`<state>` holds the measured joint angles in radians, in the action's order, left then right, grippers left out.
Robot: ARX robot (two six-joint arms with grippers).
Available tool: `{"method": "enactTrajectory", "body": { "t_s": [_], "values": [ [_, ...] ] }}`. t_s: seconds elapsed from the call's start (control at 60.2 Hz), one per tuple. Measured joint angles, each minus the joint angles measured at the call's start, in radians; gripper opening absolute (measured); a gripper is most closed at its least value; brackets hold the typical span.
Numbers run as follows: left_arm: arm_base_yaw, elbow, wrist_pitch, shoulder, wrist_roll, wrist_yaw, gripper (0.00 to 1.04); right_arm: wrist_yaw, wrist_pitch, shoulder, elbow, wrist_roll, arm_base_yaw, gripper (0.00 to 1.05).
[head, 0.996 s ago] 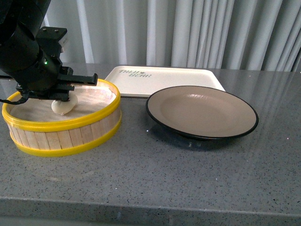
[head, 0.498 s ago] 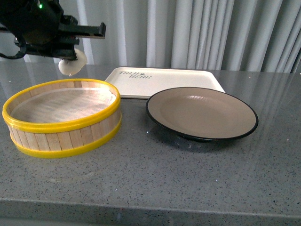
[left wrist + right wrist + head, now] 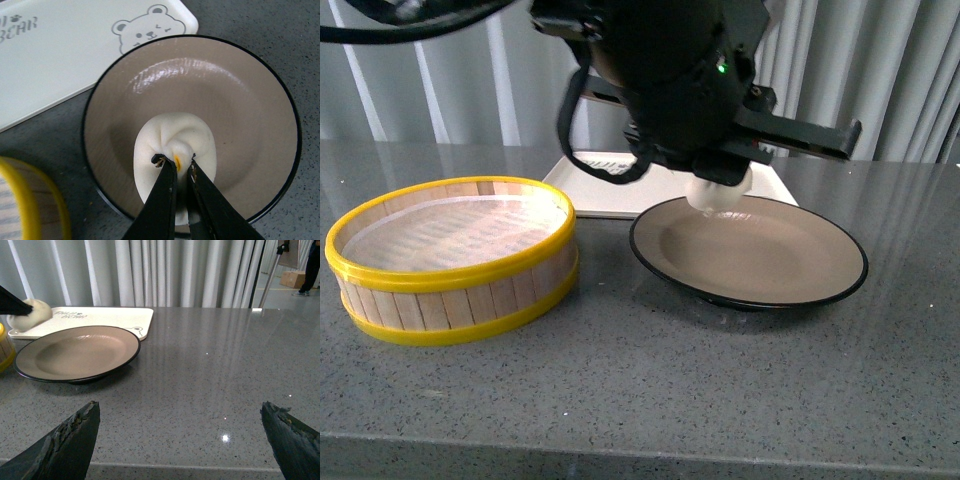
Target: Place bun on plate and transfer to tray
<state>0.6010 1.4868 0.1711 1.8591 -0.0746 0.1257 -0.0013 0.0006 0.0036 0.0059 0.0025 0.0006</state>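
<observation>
One-handedly pinching seemingly light, squashy bun (image 3: 170, 135) by its twisted topknot in clenched left claw (image 3: 178, 165), hovering above plate (image 3: 225, 90); holding right claw (image 3: 182, 435) released, away from plate.

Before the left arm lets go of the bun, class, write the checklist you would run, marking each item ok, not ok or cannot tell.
1. Grip: left gripper shut on the twisted top of the bun: ok.
2. Position: bun over the inside of the plate: ok.
3. Contact: bun set down on plate: not ok, it hangs above.
4. Landing spot: plate inside bare: ok.
5. Room on the tray: cannot tell, partly hidden.
6. Other arm: right gripper open, away from plate: ok.
</observation>
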Motion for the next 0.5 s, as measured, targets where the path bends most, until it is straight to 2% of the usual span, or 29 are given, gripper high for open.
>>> {"method": "enactTrajectory", "body": {
  "t_s": [0.498],
  "values": [
    [0.06,0.296,0.145,0.251,-0.035,0.014,0.04,0.0,0.0,0.0,0.0,0.0,0.0,0.96]
  ]
}}
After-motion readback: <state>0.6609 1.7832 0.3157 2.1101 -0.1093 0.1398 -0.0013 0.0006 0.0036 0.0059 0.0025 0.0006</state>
